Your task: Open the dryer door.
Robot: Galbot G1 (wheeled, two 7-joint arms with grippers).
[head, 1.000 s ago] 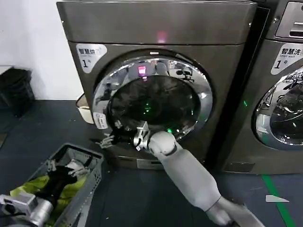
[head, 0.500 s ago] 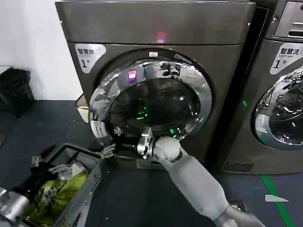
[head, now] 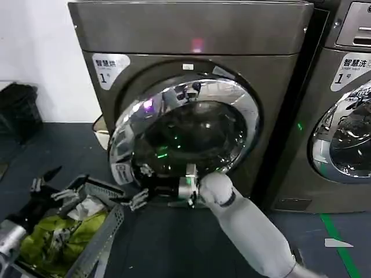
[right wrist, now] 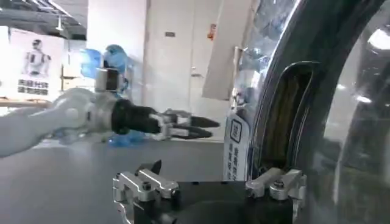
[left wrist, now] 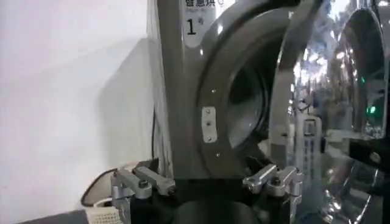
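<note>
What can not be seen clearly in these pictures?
- Inside of the dryer drum: left wrist view, dark, partly hidden by the dryer door.
- Contact of the right gripper with the door: head view, too small to tell.
- Basket: cut off by the head view's edge.
- Left gripper: near the basket.

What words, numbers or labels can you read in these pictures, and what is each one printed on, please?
"1", under the Chinese characters 智慧烘: white sticker on the dryer front, above the dryer door.
"1", under the Chinese characters 智慧洗: white sticker on the neighbouring machine.
Unreadable: the small label on the door's chrome ring.
Unreadable: the wall poster in the right wrist view.
</note>
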